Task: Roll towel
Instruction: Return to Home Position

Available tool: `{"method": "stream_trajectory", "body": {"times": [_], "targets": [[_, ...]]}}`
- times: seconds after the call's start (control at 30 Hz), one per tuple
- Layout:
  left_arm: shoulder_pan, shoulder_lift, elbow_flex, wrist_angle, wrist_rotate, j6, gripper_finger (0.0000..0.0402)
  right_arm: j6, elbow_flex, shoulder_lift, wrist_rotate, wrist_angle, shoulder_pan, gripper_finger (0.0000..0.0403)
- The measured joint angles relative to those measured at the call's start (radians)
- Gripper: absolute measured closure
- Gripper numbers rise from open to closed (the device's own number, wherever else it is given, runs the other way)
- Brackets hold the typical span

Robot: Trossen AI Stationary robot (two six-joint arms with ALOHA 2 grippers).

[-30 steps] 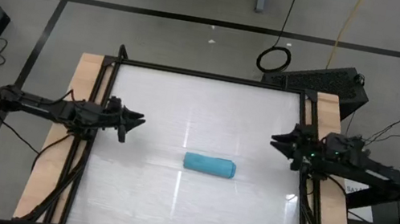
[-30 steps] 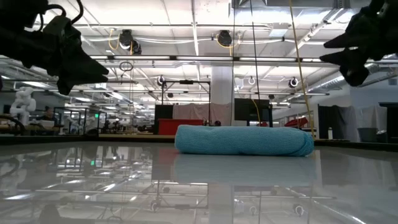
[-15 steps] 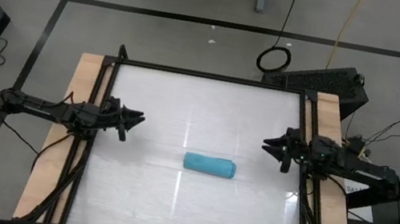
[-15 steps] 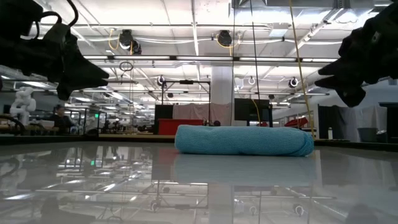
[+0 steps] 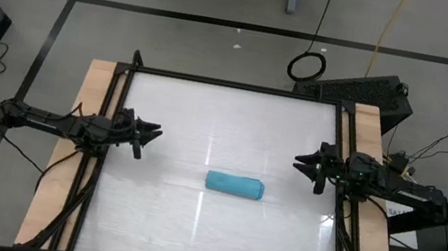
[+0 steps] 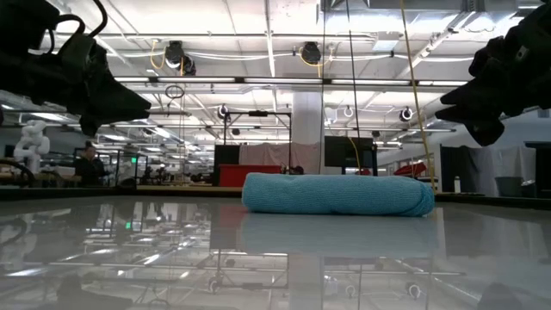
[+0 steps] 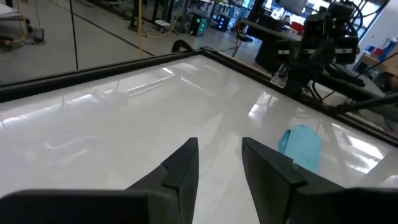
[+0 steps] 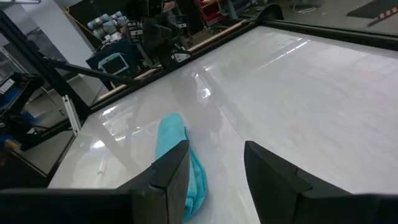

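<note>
Right claw (image 5: 300,162) edged inward, towel (image 5: 234,185) — turquoise roll

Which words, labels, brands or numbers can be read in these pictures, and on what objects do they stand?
No text can be read.
The towel is plain, with no label showing.
A lit screen beyond the table is too blurred to read.

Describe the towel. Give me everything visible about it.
The towel is plain turquoise-blue soft cloth with a fine weave. It is rolled into a short, slightly flattened cylinder. It lies on its side near the middle of the white table, with its long axis running from one arm's side to the other. Only the tabletop touches it. The left gripper and right gripper are raised, clear of it on either side.
</note>
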Motion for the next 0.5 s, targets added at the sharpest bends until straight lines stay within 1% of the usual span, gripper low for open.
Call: {"method": "stream_trajectory", "body": {"times": [0.5], "targets": [[0.0, 0.0, 0.0, -0.001, 0.001, 0.016, 0.0274, 0.0, 0.0, 0.0, 0.0, 0.0, 0.0, 0.0259]]}}
